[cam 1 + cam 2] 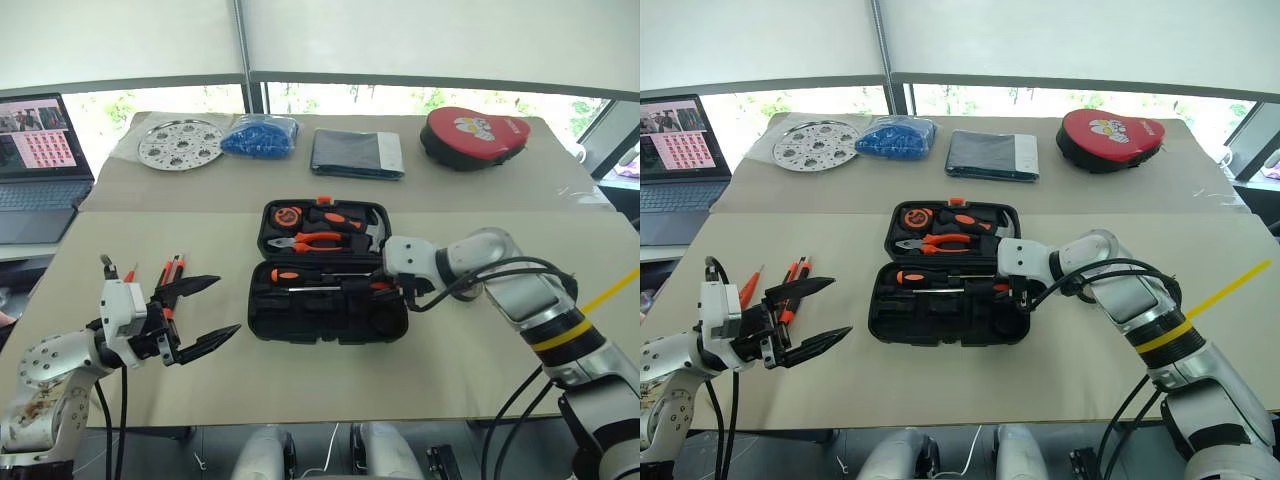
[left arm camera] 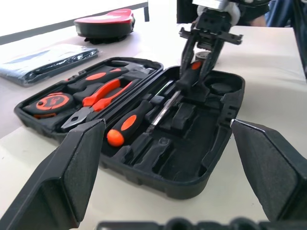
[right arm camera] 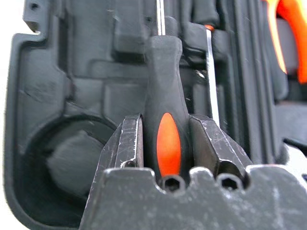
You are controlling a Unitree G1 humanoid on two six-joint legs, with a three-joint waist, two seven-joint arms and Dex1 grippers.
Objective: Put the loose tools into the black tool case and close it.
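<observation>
While the left tool (image 1: 202,312) waits with fingers apart, the right tool (image 2: 200,61) clamps an orange-black-handled screwdriver (image 3: 165,129), seating it in the open black moulded plastic case (image 1: 300,325).

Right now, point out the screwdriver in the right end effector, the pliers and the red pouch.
Screwdriver (image 3: 165,139): right wrist view, on its black-orange handle between the fingers.
Pliers (image 1: 318,239): left eye view, on the orange handles.
Red pouch (image 1: 474,135): left eye view, on its top face.

Left hand (image 1: 205,315) spread wide; right hand (image 3: 165,143) clamped, angled downward.
</observation>
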